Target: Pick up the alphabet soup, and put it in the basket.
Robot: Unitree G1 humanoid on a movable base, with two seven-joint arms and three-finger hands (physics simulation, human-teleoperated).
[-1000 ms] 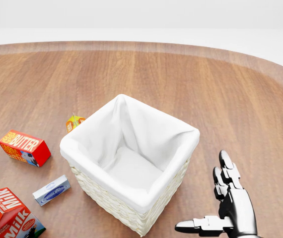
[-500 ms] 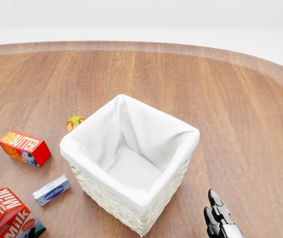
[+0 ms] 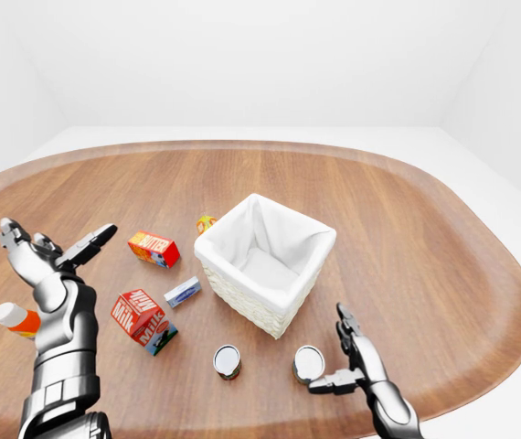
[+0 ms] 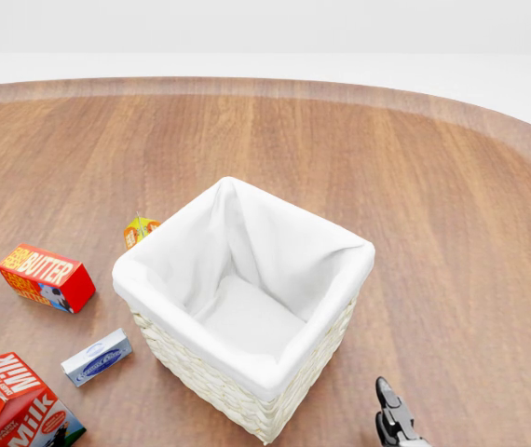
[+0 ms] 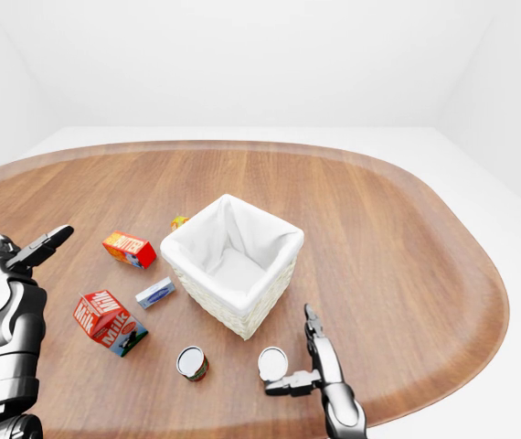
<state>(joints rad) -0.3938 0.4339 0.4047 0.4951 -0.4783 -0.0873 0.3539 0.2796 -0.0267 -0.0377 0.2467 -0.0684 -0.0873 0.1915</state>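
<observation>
Reaching for a can [image 3: 309, 363] on the counter [image 3: 425, 238], probably the soup; label unreadable, second can [image 3: 227, 360] just left. Right robot hand [image 3: 345, 366] open beside it, thumb near the rim, nothing gripped. Basket [image 3: 265, 261] empty, near. Left robot hand [image 3: 46, 256] raised, spread, empty. Grasp, lift, drop all left to do.

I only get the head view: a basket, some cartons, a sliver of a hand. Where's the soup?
Observer: Two cans stand below the basket in the left-eye view; I can't read which is soup.
Operator: Which is nearer the hand?
Observer: The right-hand can, just left of the right hand.
Operator: Is it gripped?
Observer: No, the fingers are open.
Operator: The other hand?
Observer: The left hand is raised, open, at far left.
</observation>
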